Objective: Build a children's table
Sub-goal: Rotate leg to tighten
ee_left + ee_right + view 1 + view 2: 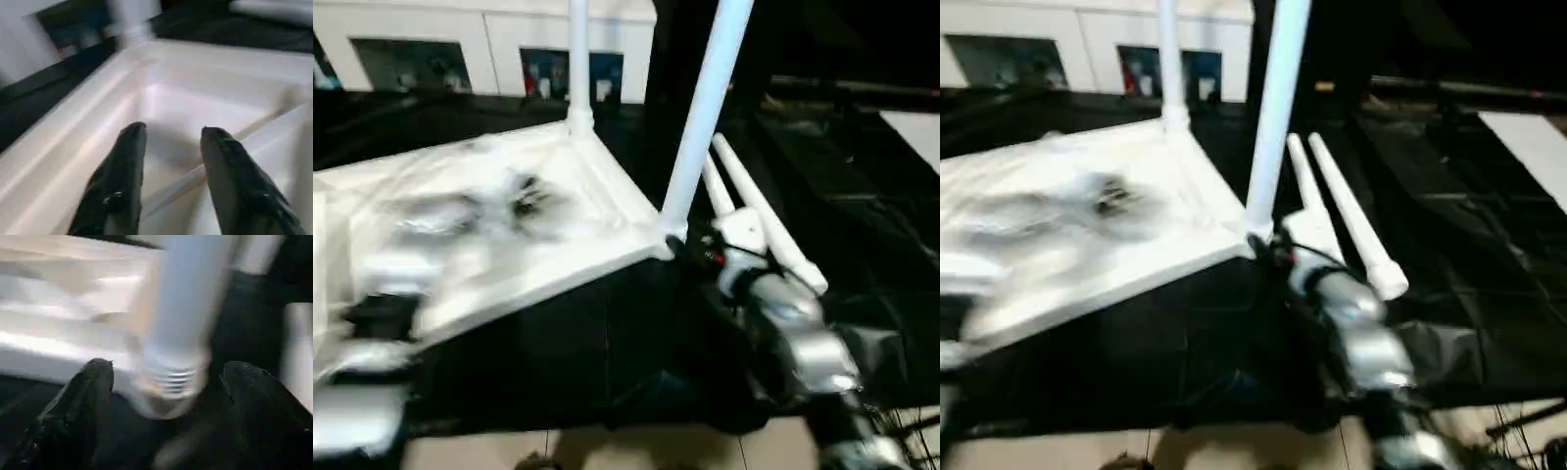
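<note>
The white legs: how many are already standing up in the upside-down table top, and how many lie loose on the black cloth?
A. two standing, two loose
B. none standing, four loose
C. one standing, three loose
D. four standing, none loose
A: two legs stand upright in corner sockets of the table top, and two more legs lie side by side on the black cloth beside it.
</note>
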### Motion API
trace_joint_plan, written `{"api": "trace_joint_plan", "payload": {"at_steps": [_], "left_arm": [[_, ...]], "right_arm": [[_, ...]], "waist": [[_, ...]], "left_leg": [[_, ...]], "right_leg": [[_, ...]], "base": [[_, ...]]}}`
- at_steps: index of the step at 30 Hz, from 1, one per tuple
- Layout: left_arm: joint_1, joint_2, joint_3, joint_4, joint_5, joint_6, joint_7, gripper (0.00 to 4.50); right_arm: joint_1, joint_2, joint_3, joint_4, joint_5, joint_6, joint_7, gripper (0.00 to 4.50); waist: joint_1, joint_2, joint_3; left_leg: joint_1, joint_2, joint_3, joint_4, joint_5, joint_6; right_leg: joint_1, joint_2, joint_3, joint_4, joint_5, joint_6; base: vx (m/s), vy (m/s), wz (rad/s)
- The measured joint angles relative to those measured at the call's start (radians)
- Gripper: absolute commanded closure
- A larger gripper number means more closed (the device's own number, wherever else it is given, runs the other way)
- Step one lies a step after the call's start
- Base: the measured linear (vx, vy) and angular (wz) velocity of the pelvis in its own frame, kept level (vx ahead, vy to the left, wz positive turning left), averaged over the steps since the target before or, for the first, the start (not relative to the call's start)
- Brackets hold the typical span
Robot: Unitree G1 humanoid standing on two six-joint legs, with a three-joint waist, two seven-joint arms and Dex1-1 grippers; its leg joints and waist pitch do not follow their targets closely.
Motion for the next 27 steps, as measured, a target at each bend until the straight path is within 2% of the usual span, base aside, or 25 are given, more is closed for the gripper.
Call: {"api": "trace_joint_plan", "payload": {"at_steps": [2,4,7,10,13,17,20,22,27], "left_arm": [[0.063,0.032,0.060,-0.048,-0.046,0.015,-0.048,2.02],[0.168,0.073,0.090,-0.144,-0.131,-0.001,-0.187,2.02],[0.273,0.126,0.100,-0.238,-0.215,0.057,-0.332,2.02],[0.377,0.207,0.106,-0.345,-0.284,0.153,-0.444,2.02],[0.450,0.250,0.077,-0.437,-0.320,0.228,-0.499,2.02],[0.503,0.252,0.021,-0.484,-0.313,0.250,-0.491,2.02],[0.519,0.252,-0.002,-0.499,-0.296,0.251,-0.473,2.02],[0.524,0.251,-0.013,-0.513,-0.270,0.252,-0.444,2.02],[0.551,0.249,-0.023,-0.544,-0.245,0.253,-0.398,2.02]], "right_arm": [[0.013,-0.054,0.006,-0.034,0.060,0.050,0.122,0.62],[0.024,-0.109,0.015,-0.075,0.124,0.100,0.245,0.62],[0.004,-0.119,0.024,-0.086,0.179,0.146,0.339,0.62],[-0.045,-0.061,0.048,-0.059,0.177,0.151,0.352,0.62],[-0.125,0.024,0.073,0.029,0.159,0.120,0.331,0.62],[-0.219,0.090,0.078,0.143,0.139,0.077,0.307,0.62],[-0.272,0.113,0.074,0.230,0.128,0.040,0.273,0.62],[-0.316,0.136,0.056,0.318,0.121,0.011,0.224,0.62],[-0.366,0.152,0.012,0.417,0.098,-0.042,0.136,0.62]], "waist": [[0.003,-0.007,0.003],[0.005,-0.017,0.005],[0.002,-0.027,0.004],[-0.002,-0.033,0.005],[-0.005,-0.033,0.006],[0.001,-0.038,0.006],[0.000,-0.045,0.006],[-0.003,-0.050,0.006],[-0.004,-0.054,0.005]], "left_leg": [[0.000,0.000,0.000,0.000,0.000,0.000],[0.000,0.001,0.000,0.001,0.000,0.000],[0.001,0.001,0.000,0.001,-0.002,-0.003],[0.003,0.002,0.000,0.001,-0.001,-0.004],[0.004,0.002,0.000,0.001,0.001,-0.007],[0.003,0.002,0.000,0.001,0.002,-0.008],[0.003,0.002,0.000,0.001,0.002,-0.008],[0.003,0.002,0.000,0.001,0.002,-0.009],[0.004,0.002,0.000,0.001,0.003,-0.011]], "right_leg": [[0.000,0.000,0.000,0.000,0.000,0.000],[0.000,0.000,0.000,0.000,0.000,0.000],[0.000,0.001,0.000,0.002,0.000,-0.001],[0.001,0.001,0.000,0.004,0.001,-0.001],[0.000,0.001,0.001,0.005,0.001,-0.001],[0.000,0.001,0.001,0.006,0.000,-0.001],[0.000,0.001,0.001,0.006,0.000,-0.001],[0.000,0.001,0.001,0.007,0.001,-0.002],[0.000,0.001,0.001,0.008,0.001,-0.002]], "base": [[0.000,0.000,0.00],[0.000,0.000,0.00],[0.000,0.000,0.00],[0.000,0.000,0.00],[0.000,0.000,0.00],[0.000,0.000,0.00],[0.000,0.000,0.00],[0.000,0.000,0.00],[0.000,0.000,0.00]]}}
